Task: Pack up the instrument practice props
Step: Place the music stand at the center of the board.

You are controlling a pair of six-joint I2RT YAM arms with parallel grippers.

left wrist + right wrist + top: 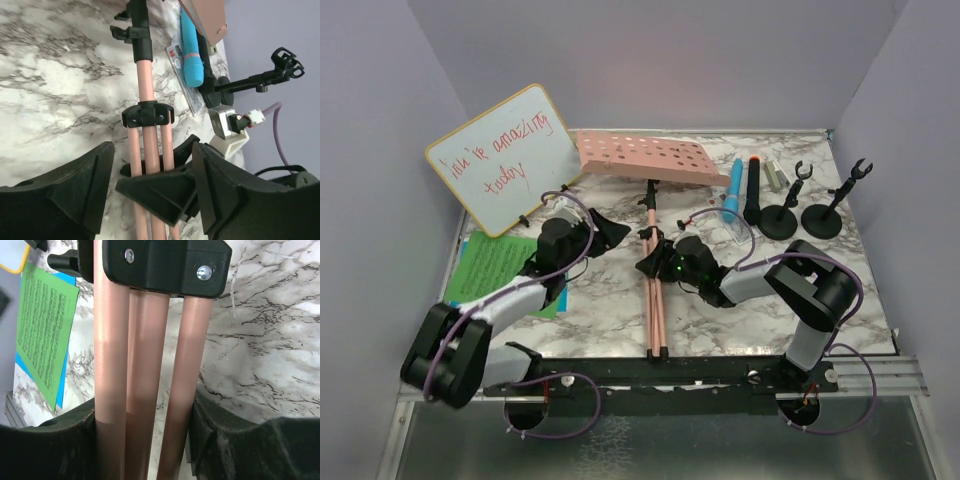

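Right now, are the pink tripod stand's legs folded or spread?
Folded: the three pink legs lie bunched parallel below their black plastic collar.

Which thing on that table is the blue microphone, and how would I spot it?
Find the pink perforated tray at the back of the marble table. Just off its right end two microphones lie side by side. The blue microphone is the left one, bright turquoise next to the black microphone.
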